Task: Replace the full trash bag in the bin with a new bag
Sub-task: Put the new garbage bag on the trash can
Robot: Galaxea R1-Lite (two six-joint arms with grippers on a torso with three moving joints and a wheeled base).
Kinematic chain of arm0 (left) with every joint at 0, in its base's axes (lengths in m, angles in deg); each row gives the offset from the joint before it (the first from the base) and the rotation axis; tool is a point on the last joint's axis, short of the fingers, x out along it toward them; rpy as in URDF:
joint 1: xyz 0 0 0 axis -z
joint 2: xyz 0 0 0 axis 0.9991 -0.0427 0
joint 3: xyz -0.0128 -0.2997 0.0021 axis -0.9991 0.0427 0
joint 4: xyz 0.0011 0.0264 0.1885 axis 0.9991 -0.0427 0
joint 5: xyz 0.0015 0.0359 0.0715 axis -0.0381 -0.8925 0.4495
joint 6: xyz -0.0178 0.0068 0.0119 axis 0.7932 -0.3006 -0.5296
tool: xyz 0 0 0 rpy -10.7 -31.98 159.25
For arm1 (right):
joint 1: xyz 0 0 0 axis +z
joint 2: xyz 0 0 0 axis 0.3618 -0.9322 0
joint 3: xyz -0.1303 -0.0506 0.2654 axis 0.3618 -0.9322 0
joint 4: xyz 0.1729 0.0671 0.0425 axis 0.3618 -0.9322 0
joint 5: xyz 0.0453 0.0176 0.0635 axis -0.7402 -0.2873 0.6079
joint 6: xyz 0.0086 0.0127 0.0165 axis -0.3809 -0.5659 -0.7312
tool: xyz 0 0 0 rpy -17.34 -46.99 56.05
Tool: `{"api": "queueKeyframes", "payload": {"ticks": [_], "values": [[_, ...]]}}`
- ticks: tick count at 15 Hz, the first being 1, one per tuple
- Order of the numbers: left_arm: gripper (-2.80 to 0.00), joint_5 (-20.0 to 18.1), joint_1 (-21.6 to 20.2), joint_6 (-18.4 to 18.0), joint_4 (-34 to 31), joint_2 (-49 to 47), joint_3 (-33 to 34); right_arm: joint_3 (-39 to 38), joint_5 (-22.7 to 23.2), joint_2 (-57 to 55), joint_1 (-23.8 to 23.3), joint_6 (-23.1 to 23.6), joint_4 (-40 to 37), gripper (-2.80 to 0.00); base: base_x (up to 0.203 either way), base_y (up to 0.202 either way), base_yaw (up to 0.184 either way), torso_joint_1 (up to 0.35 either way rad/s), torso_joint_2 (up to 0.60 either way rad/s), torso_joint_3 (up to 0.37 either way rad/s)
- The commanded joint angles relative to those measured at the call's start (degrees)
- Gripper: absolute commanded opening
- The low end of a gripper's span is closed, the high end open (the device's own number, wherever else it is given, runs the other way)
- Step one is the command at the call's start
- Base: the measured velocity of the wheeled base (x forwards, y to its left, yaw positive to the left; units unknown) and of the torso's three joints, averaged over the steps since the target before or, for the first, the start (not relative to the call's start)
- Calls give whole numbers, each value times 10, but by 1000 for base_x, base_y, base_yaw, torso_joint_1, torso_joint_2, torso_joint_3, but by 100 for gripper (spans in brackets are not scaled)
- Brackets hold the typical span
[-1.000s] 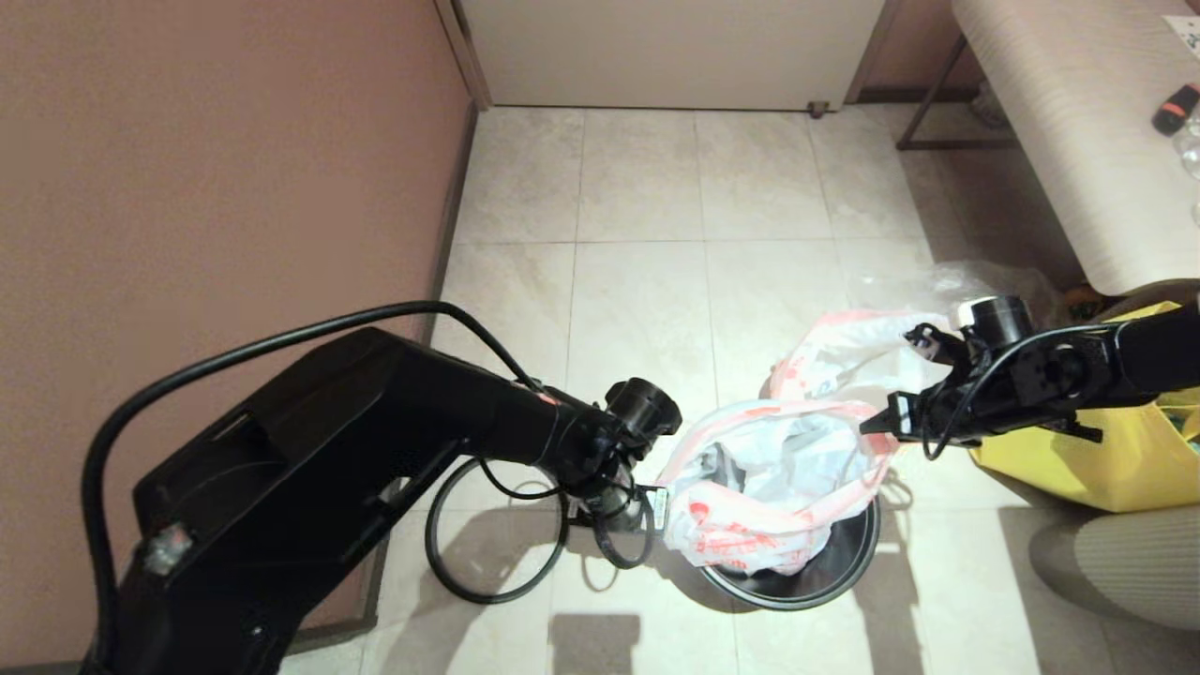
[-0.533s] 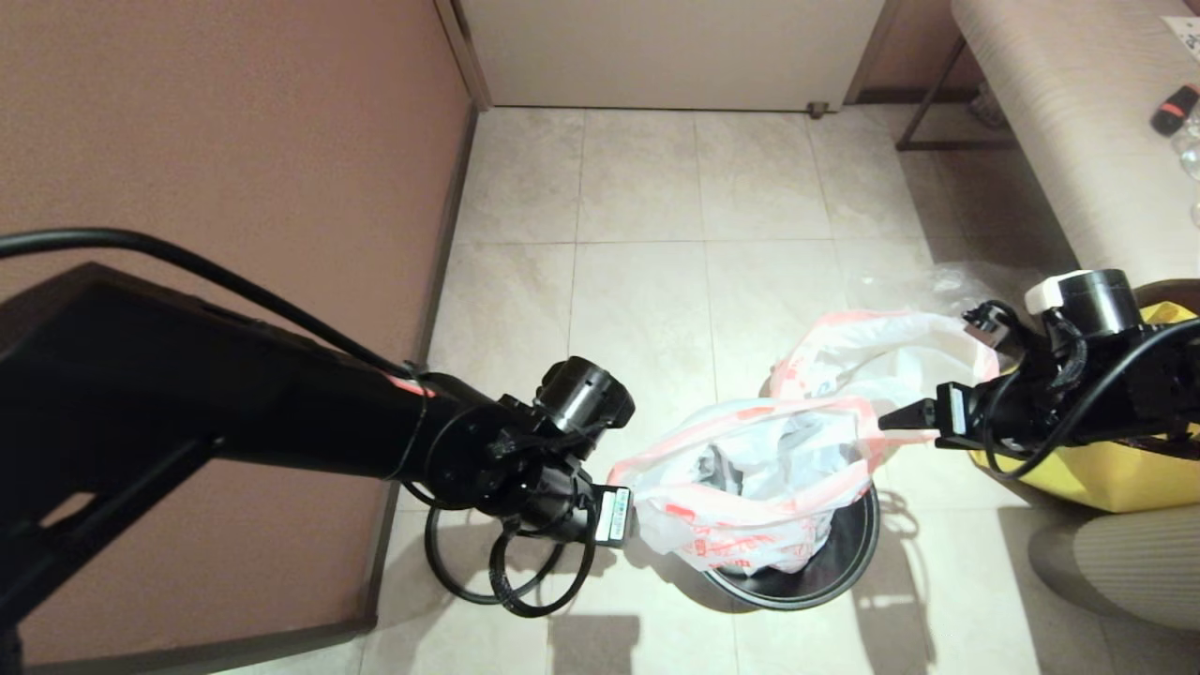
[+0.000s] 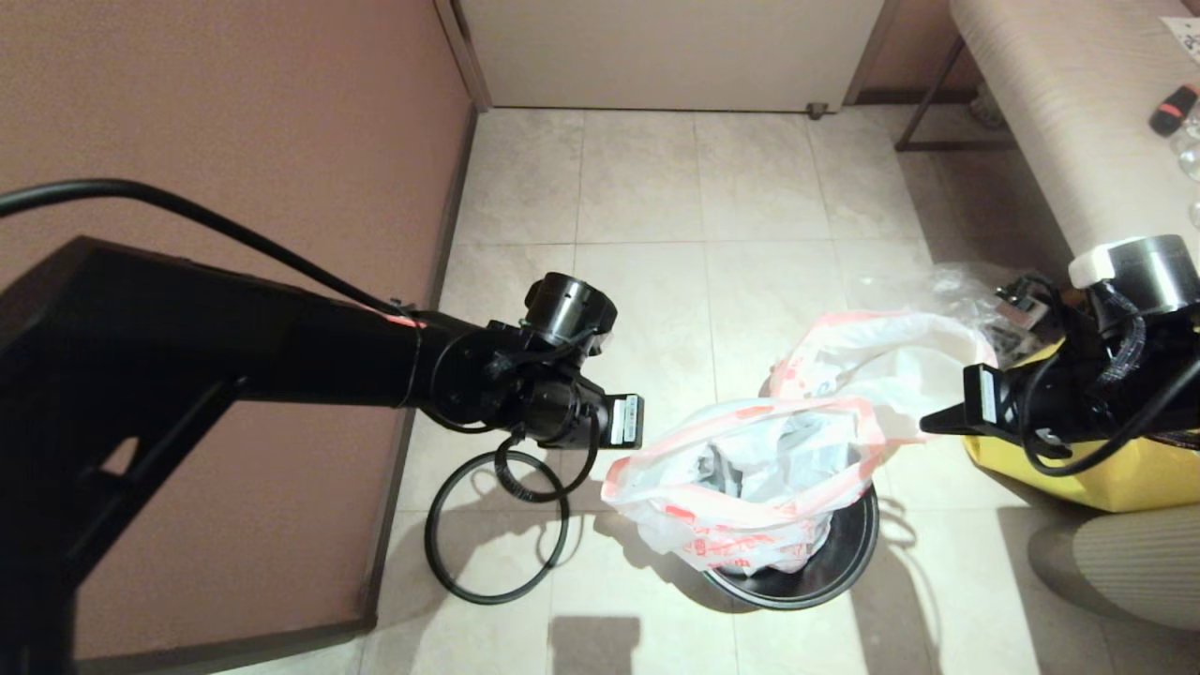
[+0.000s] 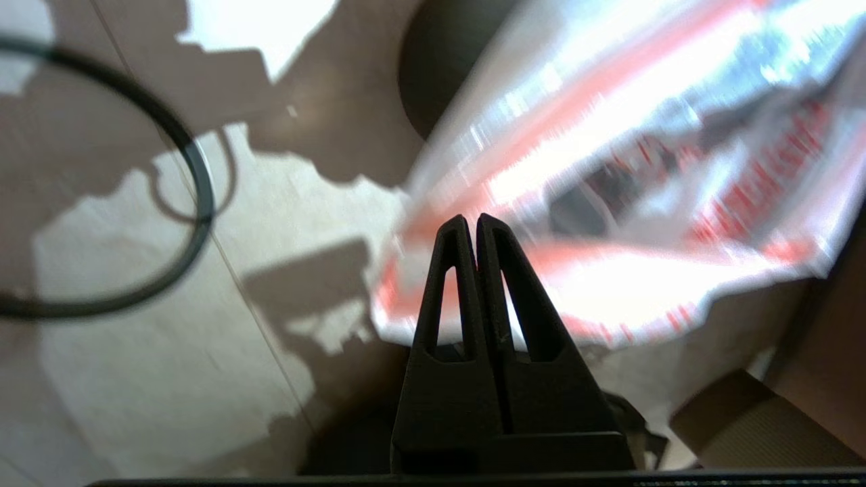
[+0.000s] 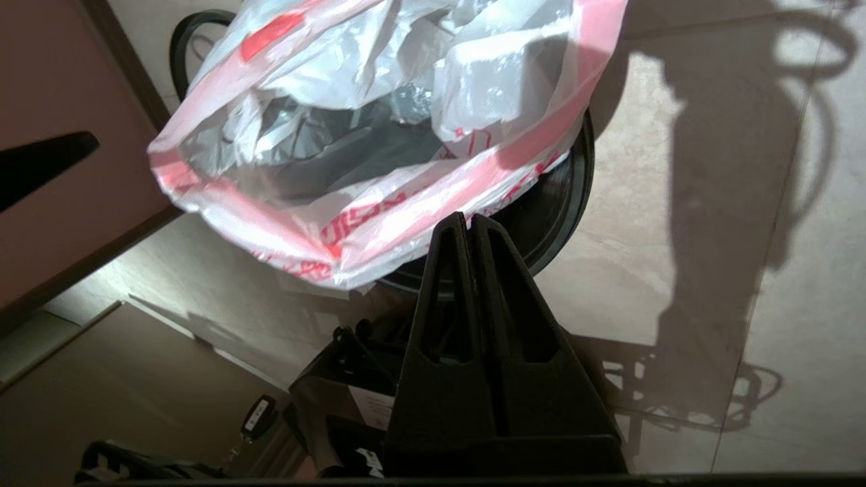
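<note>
The dark round bin [image 3: 848, 562] stands on the tiled floor with the new bag [image 3: 750, 478] in it. The bag's pink-rimmed mouth gapes and sags over the bin's left side. Behind the bin, the full trash bag [image 3: 872, 352] bulges on the floor. My left gripper [image 3: 641, 424] hangs shut and empty just left of and above the new bag's rim [image 4: 609, 169]. On the other side, my right gripper [image 3: 925, 427] is also shut and empty, close to the rim. In the right wrist view its tips [image 5: 470, 218] sit over the bin's edge [image 5: 568, 203], below the bag [image 5: 379, 135].
A thin dark ring [image 3: 497, 525] lies on the floor left of the bin. A brown wall [image 3: 234, 141] runs along the left. A big yellow bag [image 3: 1116, 469] and a clear bag [image 3: 956, 281] sit at the right, under a pale bench [image 3: 1059, 122].
Both grippers have drawn away from the new bag's rim: the left one rose and moved back, the right one went right. The bag's mouth now hangs free.
</note>
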Motion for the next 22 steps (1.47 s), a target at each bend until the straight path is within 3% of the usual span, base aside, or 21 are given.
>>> {"api": "queueKeyframes", "payload": {"ticks": [1, 2, 4, 7, 9, 11, 13, 14, 16, 19, 22], "values": [[-280, -11, -27, -28, -6, -95, -80, 32, 1, -68, -1, -7, -8, -280, 0, 0, 0, 0, 0, 0], [-280, -18, -31, -45, -14, -120, -122, 28, 0, -92, 0, -15, -13, -280, 0, 0, 0, 0, 0, 0], [-280, -23, -13, -67, -21, -113, -134, -27, 0, -83, 4, -30, 0, -280, 0, 0, 0, 0, 0, 0], [-280, 2, 14, -114, -62, -84, -208, -134, 0, 60, 12, -97, 75, -280, 0, 0, 0, 0, 0, 0], [-280, 38, 54, -105, -153, -30, -241, -174, -1, 176, 2, -131, 52, -280, 0, 0, 0, 0, 0, 0], [-280, 62, 92, -85, -211, 27, -196, -210, -1, 237, -8, -151, 0, -280, 0, 0, 0, 0, 0, 0], [-280, 54, 111, -78, -227, 30, -158, -232, -4, 229, -12, -158, -15, -280, 0, 0, 0, 0, 0, 0], [0, 40, 114, -78, -226, 24, -136, -235, -17, 221, -14, -159, -20, -280, 0, 0, 0, 0, 0, 0], [0, 33, 105, -93, -185, -12, -110, -235, -49, 224, -13, -158, -34, -280, 0, 0, 0, 0, 0, 0], [0, 23, 65, -178, -88, -66, -68, -236, -50, 223, -13, -146, -38, -280, 0, 0, 0, 0, 0, 0], [0, 3, 48, -218, -21, -84, -57, -239, -51, 222, -13, -147, -37, -280, 0, 0, 0, 0, 0, 0]]}}
